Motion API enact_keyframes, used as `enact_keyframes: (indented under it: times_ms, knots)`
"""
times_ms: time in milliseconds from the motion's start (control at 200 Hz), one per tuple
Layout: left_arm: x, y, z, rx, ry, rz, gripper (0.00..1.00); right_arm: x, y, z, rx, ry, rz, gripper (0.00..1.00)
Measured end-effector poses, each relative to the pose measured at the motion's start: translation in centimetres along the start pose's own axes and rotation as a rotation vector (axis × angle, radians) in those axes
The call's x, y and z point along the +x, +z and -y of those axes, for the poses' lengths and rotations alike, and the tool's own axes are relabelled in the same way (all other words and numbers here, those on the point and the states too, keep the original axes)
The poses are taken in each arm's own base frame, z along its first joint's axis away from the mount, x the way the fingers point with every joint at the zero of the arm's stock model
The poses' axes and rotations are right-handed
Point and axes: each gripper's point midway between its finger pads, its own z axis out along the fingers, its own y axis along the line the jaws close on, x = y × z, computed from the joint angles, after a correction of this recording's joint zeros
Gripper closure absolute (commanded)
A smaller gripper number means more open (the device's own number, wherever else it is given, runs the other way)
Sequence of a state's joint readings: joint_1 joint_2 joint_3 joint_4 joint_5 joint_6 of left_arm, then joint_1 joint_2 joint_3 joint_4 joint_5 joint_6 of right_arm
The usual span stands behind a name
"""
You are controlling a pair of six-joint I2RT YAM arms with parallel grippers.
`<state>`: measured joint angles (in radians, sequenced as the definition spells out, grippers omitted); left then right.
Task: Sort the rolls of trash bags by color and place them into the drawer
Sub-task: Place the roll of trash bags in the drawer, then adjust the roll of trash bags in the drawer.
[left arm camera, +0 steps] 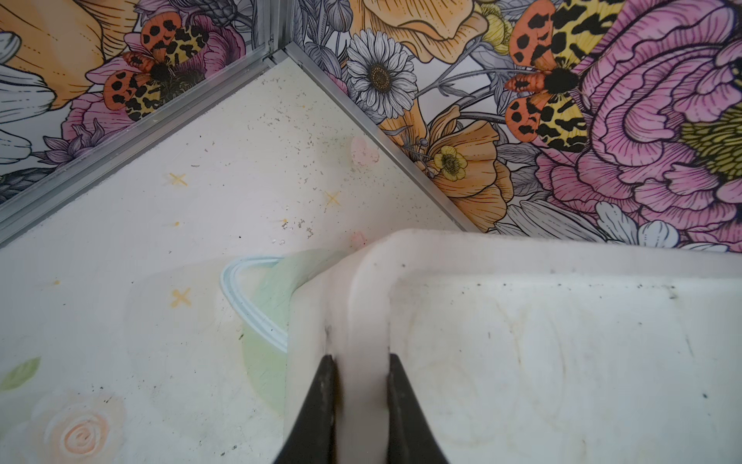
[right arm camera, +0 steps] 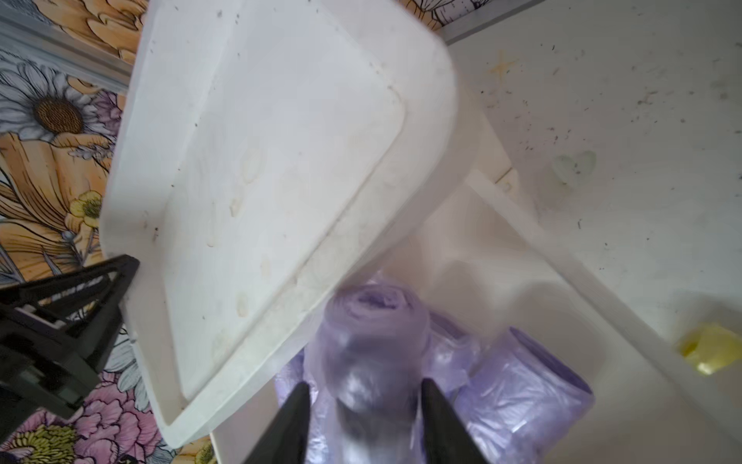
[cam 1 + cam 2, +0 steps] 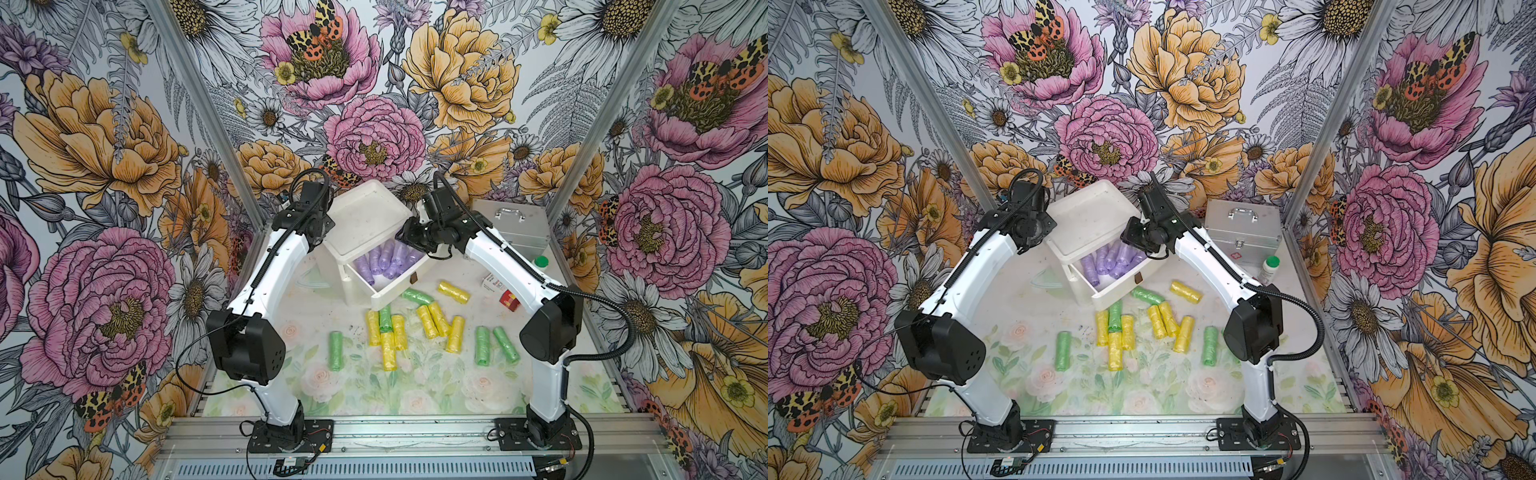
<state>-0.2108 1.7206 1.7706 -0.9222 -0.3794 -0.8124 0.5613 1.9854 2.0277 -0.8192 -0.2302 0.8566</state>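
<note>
Two pincers: the left pincer [image 1: 359, 357] is clenched on the raised top rim of the small white plastic chest of drawers [image 1: 522, 251]. The right pincer [image 2: 363, 385] is released, with a blurred pastel purple crinkly plastic roll [image 2: 369, 333] between its parted jaws. More purple rolls [image 2: 522, 381] lie beneath it in the open top drawer [image 3: 398, 291].

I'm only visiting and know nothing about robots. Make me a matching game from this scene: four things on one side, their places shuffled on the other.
Things:
1. purple rolls
2. yellow rolls
3. silver case
4. left gripper

Places:
A. clamped on the white chest at its top rim
B. lying loose on the table
C. inside the pulled-out top drawer
D. standing in the far corner

Pairs: 1-C, 2-B, 3-D, 4-A
</note>
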Motion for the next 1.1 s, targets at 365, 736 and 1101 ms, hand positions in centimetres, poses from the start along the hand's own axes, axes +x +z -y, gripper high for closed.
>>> enact_keyframes:
  times_ms: [365,736,1101]
  knots:
    - [0.0,0.0,-0.1,0.004,-0.004,-0.001,1.00,-1.2,-2.6,-1.2,-0.013,-0.032,0.071,0.53]
    - [0.0,0.0,-0.1,0.006,-0.005,-0.001,1.00,0.9,-2.2,-4.4,-0.065,-0.091,0.046,0.71]
    - [0.0,-0.1,-0.3,0.009,-0.008,-0.001,1.00,1.1,2.3,0.6,0.037,-0.047,-0.016,0.70]
